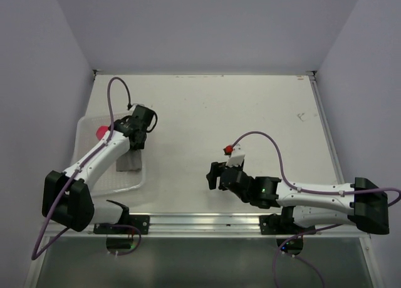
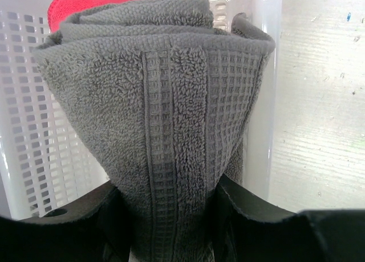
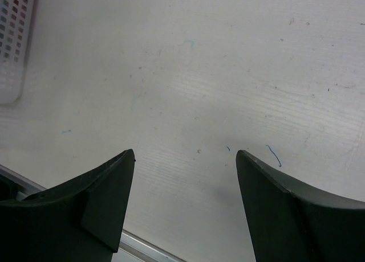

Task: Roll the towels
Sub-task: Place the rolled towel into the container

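Over on the left side, we see the left end effector [image 2: 168, 196] with its two dark fingers [image 2: 102, 208] closed in on the grey towel [image 2: 165, 102], pinching a bunched fold of it from both sides. On the left wrist camera the cloth fills most of the picture: looped pile, a waffle-weave band running down the middle, and the top edges folded over towards each other.

Behind it we catch a sliver of the pink-red towel [image 2: 85, 1] peeking over the grey one's upper edge. Both sit against the perforated wall of the white basket [image 2: 28, 159].

From above, we have that basket at the left side of the worktop [image 1: 219, 106], the left arm reaching across it. The grey cloth shows as a patch just below the wrist, inside the basket's outline. Whether its lower end rests on the basket floor, we cannot tell. The pink-red one shows as a small bright spot near the basket's far left corner, largely covered by the arm.

Now to the right. The right end effector [image 1: 214, 175] is well apart from the basket, near the middle of the worktop and towards its near edge. On its wrist camera we see the fingers spread wide, bare white surface between them, gripping nothing. A corner of the basket shows at the top left of that view.
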Robot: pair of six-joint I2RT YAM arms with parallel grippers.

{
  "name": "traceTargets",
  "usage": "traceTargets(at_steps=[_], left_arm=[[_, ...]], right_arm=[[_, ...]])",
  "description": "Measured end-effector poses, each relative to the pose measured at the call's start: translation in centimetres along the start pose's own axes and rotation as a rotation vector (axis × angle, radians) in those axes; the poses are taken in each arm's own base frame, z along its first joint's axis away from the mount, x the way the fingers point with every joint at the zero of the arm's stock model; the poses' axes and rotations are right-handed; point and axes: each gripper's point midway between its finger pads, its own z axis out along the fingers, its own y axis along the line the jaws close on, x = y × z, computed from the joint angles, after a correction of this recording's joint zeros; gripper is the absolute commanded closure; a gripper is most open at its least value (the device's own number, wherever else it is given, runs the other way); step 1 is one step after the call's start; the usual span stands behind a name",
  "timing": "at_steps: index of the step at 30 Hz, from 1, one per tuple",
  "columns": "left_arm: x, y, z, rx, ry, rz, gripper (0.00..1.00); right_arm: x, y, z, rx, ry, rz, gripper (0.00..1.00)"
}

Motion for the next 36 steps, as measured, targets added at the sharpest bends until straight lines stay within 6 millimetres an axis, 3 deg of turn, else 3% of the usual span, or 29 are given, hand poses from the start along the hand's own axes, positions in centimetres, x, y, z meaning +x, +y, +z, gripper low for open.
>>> traceTargets(at_steps=[7,11,14,22,24,25,31,36], left_arm=[[0.3,-1.1,1.3,0.013,0.018,0.020,0.98],[0.8,-1.4,2.2,0.013,0.031,0.025,0.83],[1.1,-1.6,2.8,0.008,0.045,0.030,0.78],[1.5,-1.6,3.7,-0.001,0.057,0.022,0.78],[1.6,-1.6,4.0,-0.005,0.063,0.022,0.72],[1.7,-1.6,4.0,-0.007,0.066,0.023,0.62],[1.9,-1.5,4.4,-0.009,0.080,0.021,0.33],[1.8,-1.6,4.5,-0.006,0.080,0.007,0.16]], right_arm=[[0.2,-0.2,0.2,0.010,0.005,-0.005,0.25],[0.4,-0.4,0.4,0.020,0.012,-0.011,0.25],[0.6,-0.5,0.5,0.025,0.017,-0.016,0.24],[0.7,-1.0,0.8,0.044,0.023,-0.019,0.24],[0.8,-1.1,0.8,0.047,0.024,-0.021,0.24],[0.8,-1.1,0.8,0.047,0.024,-0.020,0.24],[0.7,-1.1,0.8,0.049,0.024,-0.020,0.24],[0.7,-1.2,0.8,0.053,0.025,-0.019,0.24]])
